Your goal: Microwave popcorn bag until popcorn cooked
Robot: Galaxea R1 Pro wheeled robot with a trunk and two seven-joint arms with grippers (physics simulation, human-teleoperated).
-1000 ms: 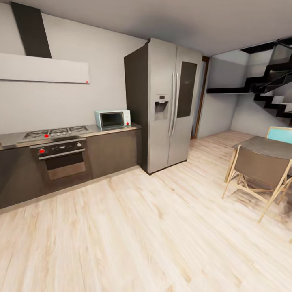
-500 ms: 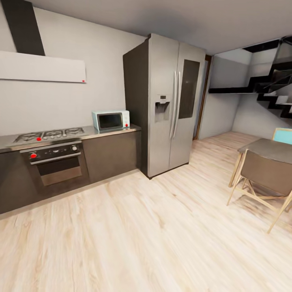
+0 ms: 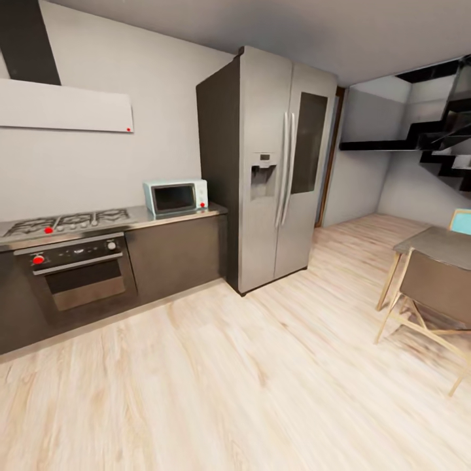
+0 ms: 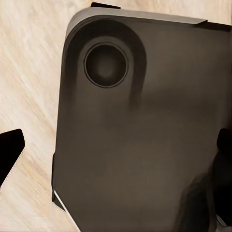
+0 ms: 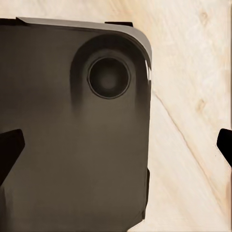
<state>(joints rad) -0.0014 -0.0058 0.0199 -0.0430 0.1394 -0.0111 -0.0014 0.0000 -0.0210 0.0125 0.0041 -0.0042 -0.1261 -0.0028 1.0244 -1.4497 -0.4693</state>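
Note:
The pale mint-blue microwave stands with its door closed at the right end of the grey countertop, right beside the fridge. The popcorn bag is out of view. In the left wrist view my left gripper hangs over my dark base and the wood floor, its fingertips far apart, with nothing between them. My right gripper looks the same in the right wrist view, with its dark fingertips spread wide above the base.
A steel gas hob and a built-in dark oven sit left of the microwave. A tall steel fridge stands to its right. A table and chair are at the right, with stairs behind. Pale wood floor spreads ahead.
The whole head view has shifted: the camera has moved closer, so the fridge looks larger and the hob and oven sit further left. Nothing in the kitchen itself has moved.

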